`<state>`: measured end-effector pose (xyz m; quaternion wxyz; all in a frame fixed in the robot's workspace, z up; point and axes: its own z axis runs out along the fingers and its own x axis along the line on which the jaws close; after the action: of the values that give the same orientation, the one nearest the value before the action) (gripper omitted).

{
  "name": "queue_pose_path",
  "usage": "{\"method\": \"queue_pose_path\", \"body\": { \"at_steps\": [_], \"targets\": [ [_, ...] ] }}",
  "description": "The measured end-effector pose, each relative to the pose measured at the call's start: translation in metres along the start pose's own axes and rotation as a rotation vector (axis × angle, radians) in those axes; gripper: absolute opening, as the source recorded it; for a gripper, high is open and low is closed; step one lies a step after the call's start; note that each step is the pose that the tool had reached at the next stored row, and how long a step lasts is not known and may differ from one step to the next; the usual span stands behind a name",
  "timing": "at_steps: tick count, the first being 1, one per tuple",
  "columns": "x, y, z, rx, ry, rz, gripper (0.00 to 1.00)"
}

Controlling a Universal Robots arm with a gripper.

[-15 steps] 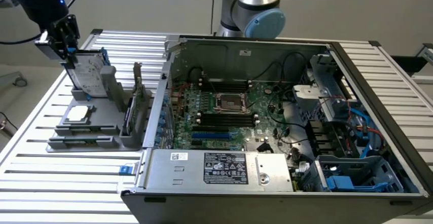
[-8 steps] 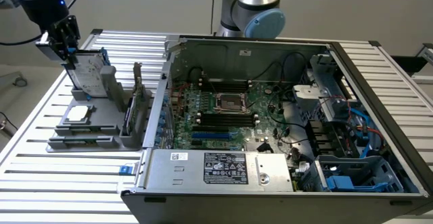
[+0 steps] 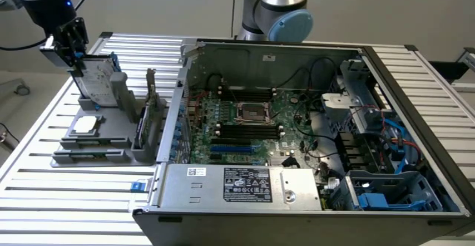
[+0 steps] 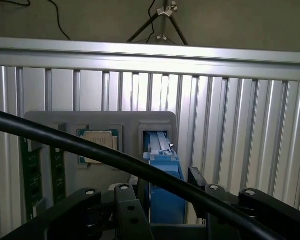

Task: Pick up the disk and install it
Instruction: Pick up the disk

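From my seat the job looks barely begun. The disk point(image 3: 100, 82) stands upright on edge in its slot at the far end of the grey holder point(image 3: 104, 146), which sits on the slatted tabletop point(image 3: 59, 196) at the exterior view's left, just beside the open computer case point(image 3: 222, 187). I see no sign that it has been lifted; its lower edge is down in the slot.

The jaws are at the disk's upper end, spread wide. In the wrist view the disk's blue frame point(image 4: 165, 170) runs between them with a dark finger on either side, and I judge that neither is pressing on it yet — straddling it, not gripping. A black cable point(image 4: 65, 140) sweeps across that view in front of the holder.

The square chip point(image 3: 84, 124) lies flat nearer the front of the holder, and a thin dark card point(image 3: 148, 109) stands on edge in the slot next to the case wall; both are well clear of the jaws.

Inside the case, the blue drive cage point(image 3: 390, 193) at the near corner on the exterior view's right looks vacant, though I cannot see fully into it — so by my reading the grasp, the lift, the carry and the install are all left to do
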<state>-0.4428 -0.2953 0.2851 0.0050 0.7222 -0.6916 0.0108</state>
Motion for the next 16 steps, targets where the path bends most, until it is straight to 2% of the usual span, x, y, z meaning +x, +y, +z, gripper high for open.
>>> {"method": "queue_pose_path", "body": {
  "at_steps": [7,9,10,16],
  "targets": [
    [0.0,-0.0003,0.0013,0.0,0.0,0.0,0.51],
    [0.0,-0.0003,0.0015,0.0,0.0,0.0,0.48],
    [0.0,-0.0003,0.0016,0.0,0.0,0.0,0.41],
    [0.0,-0.0003,0.0016,0.0,0.0,0.0,0.41]
  ]
}}
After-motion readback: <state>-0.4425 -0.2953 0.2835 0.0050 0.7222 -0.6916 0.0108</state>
